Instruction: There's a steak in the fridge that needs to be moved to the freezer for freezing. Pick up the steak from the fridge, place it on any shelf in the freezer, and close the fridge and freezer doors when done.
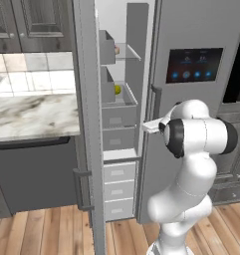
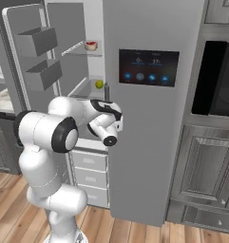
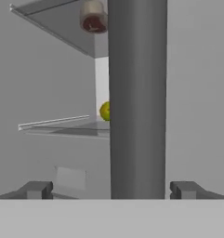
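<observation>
The steak [image 3: 93,21], red in a pale round wrap, lies on the upper glass shelf [image 2: 82,49] of the open left compartment; it also shows as steak [image 1: 116,50] and steak [image 2: 90,45]. I cannot tell whether this compartment is the fridge or the freezer. My gripper [image 3: 112,189] is open, its fingertips [image 3: 39,189] standing wide apart on either side of the dark vertical handle [image 3: 136,93] of the closed right door [image 2: 149,142]. Nothing is held. My hand [image 2: 106,124] is level with that handle [image 2: 105,92].
A yellow-green fruit [image 3: 105,111] sits on the lower glass shelf. The left door [image 1: 86,124] stands swung open with bins [image 1: 106,47] on its inside. Drawers [image 1: 119,179] fill the compartment's lower part. A marble counter [image 1: 32,114] lies left; an oven [image 2: 215,80] right.
</observation>
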Available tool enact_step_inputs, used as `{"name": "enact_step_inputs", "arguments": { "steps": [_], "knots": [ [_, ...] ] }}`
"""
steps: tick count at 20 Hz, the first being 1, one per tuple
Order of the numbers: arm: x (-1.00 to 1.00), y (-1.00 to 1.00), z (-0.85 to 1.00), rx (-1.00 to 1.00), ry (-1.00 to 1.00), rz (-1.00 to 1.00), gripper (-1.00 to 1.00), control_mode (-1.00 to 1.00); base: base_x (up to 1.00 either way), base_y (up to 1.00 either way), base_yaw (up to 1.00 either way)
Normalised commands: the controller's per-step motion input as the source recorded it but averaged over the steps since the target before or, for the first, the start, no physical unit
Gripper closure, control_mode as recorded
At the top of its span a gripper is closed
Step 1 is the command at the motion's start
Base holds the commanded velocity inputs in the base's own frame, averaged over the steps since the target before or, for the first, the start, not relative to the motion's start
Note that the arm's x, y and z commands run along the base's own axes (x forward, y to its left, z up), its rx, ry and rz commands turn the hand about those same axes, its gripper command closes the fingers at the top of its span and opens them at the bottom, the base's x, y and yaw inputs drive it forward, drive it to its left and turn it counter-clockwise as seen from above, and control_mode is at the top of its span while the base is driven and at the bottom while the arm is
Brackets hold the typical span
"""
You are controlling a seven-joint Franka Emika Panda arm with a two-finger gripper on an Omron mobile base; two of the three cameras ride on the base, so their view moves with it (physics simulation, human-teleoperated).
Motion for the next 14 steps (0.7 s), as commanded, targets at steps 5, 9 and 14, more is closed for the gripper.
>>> {"name": "enact_step_inputs", "arguments": {
  "steps": [5,9,14],
  "knots": [
    [0.13,0.0,0.0,0.0,0.0,0.0,-1.0,-1.0,0.0,0.0,0.0],
    [-0.49,-0.11,0.11,0.0,-0.03,-0.06,-1.0,-1.0,0.0,0.0,0.0],
    [-0.58,0.0,0.21,0.0,-0.04,-0.03,-1.0,-1.0,0.0,0.0,0.0]
  ]
}}
